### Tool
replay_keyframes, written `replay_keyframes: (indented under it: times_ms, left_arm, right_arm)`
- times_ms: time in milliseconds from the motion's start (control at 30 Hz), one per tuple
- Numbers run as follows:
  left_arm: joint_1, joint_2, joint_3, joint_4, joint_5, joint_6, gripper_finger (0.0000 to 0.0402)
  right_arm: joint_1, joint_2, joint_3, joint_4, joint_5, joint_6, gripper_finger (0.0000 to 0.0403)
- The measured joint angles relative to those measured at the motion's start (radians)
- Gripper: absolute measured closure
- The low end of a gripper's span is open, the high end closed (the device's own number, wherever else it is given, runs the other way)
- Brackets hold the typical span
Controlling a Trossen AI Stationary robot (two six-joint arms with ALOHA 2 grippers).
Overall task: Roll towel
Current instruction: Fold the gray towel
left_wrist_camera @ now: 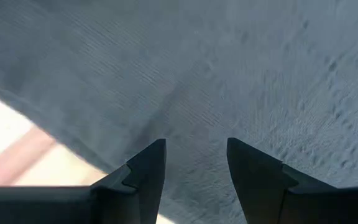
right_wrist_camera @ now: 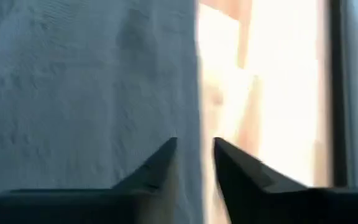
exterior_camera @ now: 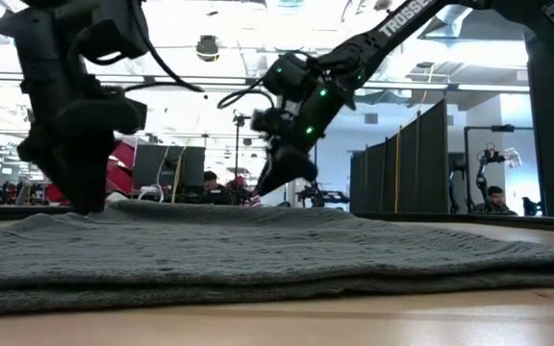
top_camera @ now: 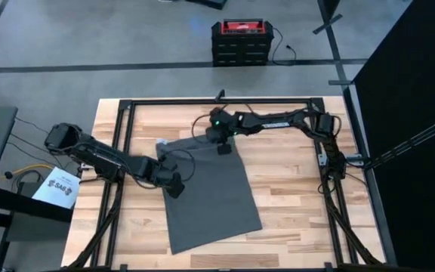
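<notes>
High view: dark grey soft towel (top_camera: pixel 210 193) flat on pale wood-plank table (top_camera: pixel 293 189), left gripper (top_camera: pixel 174 187) released, right gripper (top_camera: pixel 223 149) parted narrowly over far edge.

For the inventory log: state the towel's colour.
Plain dark grey; the towel shows best in the high view.

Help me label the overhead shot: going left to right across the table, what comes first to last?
Left gripper at the towel's left edge → towel → right gripper at its far edge → bare table.
</notes>
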Motion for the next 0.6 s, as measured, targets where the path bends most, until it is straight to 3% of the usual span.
replay_keyframes:
  times_ms: [100,200,600]
  left_arm:
    - [-0.028,0.051,0.003,0.011,0.022,-0.029,0.0244]
    - [-0.049,0.072,0.006,0.007,0.021,-0.061,0.0244]
    - [-0.199,0.062,0.003,0.113,0.058,-0.087,0.0244]
  right_arm:
    - [0.022,0.028,0.017,0.028,-0.017,0.02,0.0391]
    - [0.036,0.05,0.054,0.046,-0.078,0.027,0.04]
    - [0.09,0.252,0.257,0.017,-0.122,0.056,0.0403]
